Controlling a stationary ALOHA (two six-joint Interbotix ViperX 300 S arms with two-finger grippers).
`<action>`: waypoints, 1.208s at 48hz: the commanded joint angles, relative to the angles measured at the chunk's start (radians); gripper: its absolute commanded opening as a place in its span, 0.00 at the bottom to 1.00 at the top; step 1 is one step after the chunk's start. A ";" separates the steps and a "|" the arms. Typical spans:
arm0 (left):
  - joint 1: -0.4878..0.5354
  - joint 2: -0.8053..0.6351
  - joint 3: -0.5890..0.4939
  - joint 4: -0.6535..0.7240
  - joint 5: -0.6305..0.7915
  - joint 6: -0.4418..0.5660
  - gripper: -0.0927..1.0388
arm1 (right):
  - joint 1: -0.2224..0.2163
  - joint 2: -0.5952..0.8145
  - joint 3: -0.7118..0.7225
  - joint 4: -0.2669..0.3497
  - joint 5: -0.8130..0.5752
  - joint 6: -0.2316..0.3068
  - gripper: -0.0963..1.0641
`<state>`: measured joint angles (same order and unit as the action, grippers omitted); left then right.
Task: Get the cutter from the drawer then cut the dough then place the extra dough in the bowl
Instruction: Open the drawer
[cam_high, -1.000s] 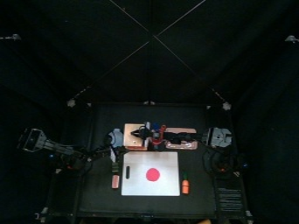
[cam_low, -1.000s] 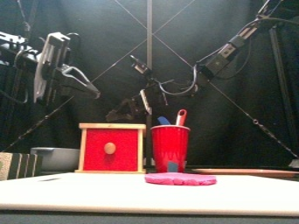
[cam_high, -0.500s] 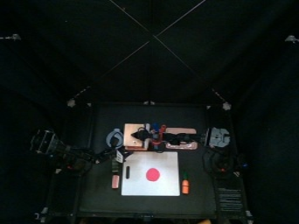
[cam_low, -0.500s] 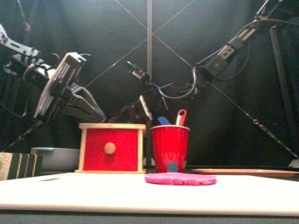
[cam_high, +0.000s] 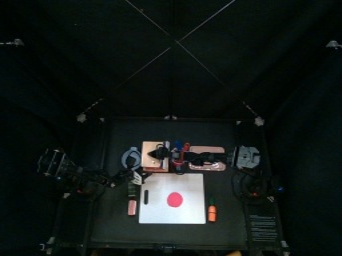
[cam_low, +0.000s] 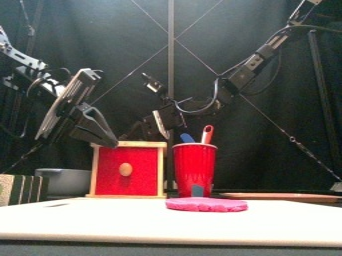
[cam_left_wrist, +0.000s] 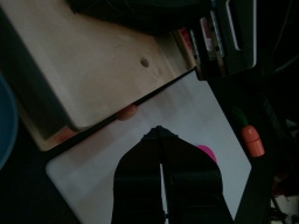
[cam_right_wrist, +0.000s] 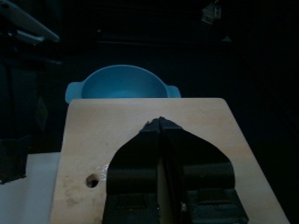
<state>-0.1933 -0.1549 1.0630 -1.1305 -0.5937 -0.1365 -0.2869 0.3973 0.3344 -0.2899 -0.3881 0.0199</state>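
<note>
The red drawer front (cam_low: 147, 160) of the wooden box (cam_low: 128, 146) sits flush and closed, so the cutter is presumably inside, unseen. The left gripper (cam_left_wrist: 160, 133) hangs above the box's left side with its jaws pressed together. The right gripper (cam_right_wrist: 158, 125), over the box top, is likewise pinched closed. A good pull would mean parting the left jaws, pinching the small knob (cam_low: 124, 170) and drawing it straight forward. No writing is readable.
</note>
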 joint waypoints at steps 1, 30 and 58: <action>0.003 0.000 -0.037 -0.034 -0.006 0.000 0.41 | 0.011 0.005 0.026 -0.003 0.026 -0.005 0.12; 0.006 0.086 -0.106 -0.224 0.003 -0.002 0.84 | 0.041 0.034 0.023 -0.003 0.075 -0.006 0.12; 0.069 0.195 -0.195 -0.316 -0.006 0.005 0.83 | 0.044 0.040 0.017 -0.003 0.078 -0.006 0.12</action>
<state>-0.1365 0.0414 0.8989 -1.4527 -0.5906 -0.1350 -0.2700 0.4004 0.3436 -0.2899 -0.3405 0.0184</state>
